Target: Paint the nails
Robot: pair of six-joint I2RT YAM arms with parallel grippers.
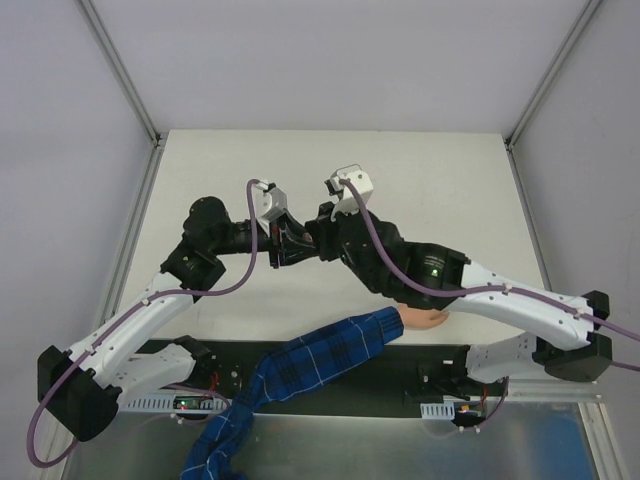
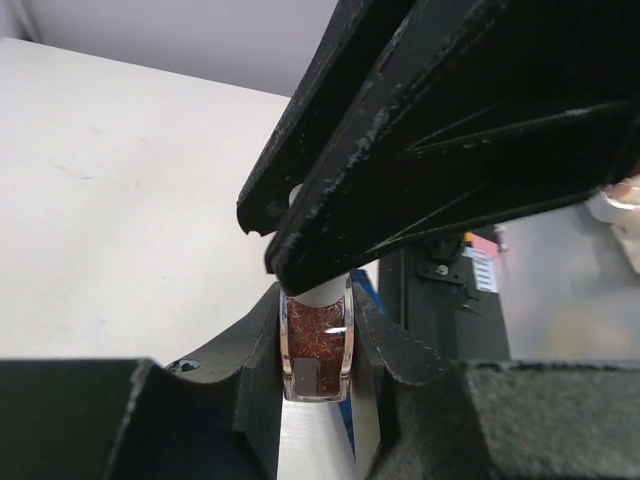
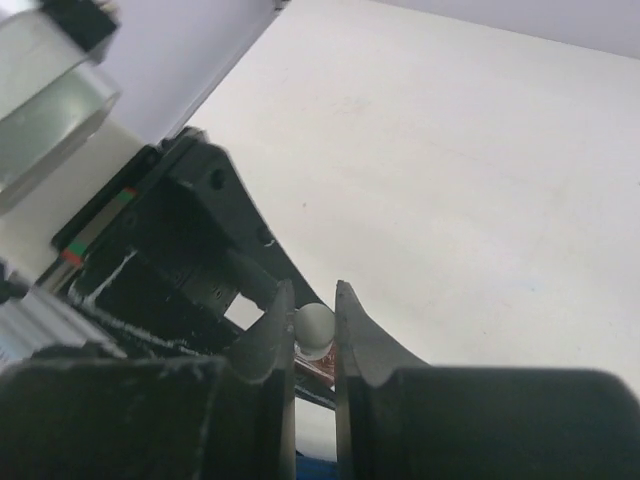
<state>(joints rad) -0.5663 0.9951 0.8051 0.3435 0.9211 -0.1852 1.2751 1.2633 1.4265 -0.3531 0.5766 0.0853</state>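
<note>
Left tool [image 2: 318,300] clamps glassy reddish glitter bottle [image 2: 316,352]. Right tool [image 3: 313,298] pinches its smooth rounded white cap [image 3: 314,328].

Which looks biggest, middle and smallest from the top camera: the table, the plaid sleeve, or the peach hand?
1. table
2. plaid sleeve
3. peach hand, though it is mostly hidden under the right arm

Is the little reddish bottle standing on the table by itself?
No, the left gripper clamps the reddish bottle while the right gripper pinches its white cap.
</note>
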